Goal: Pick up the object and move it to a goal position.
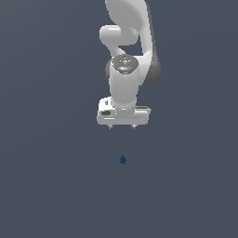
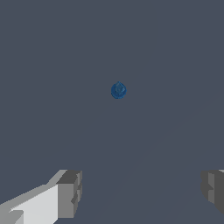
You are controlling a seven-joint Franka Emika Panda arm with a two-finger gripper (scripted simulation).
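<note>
Spread gripper (image 2: 140, 192) above object (image 2: 118, 90)

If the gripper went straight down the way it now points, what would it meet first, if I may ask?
Probably the bare surface: the open gripper points down, and the blue object seems slightly off its line, though depth is unclear.

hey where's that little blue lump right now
In the exterior view the blue lump lies alone on the grey surface near the frame's centre, below the open claw and untouched by it.
</note>
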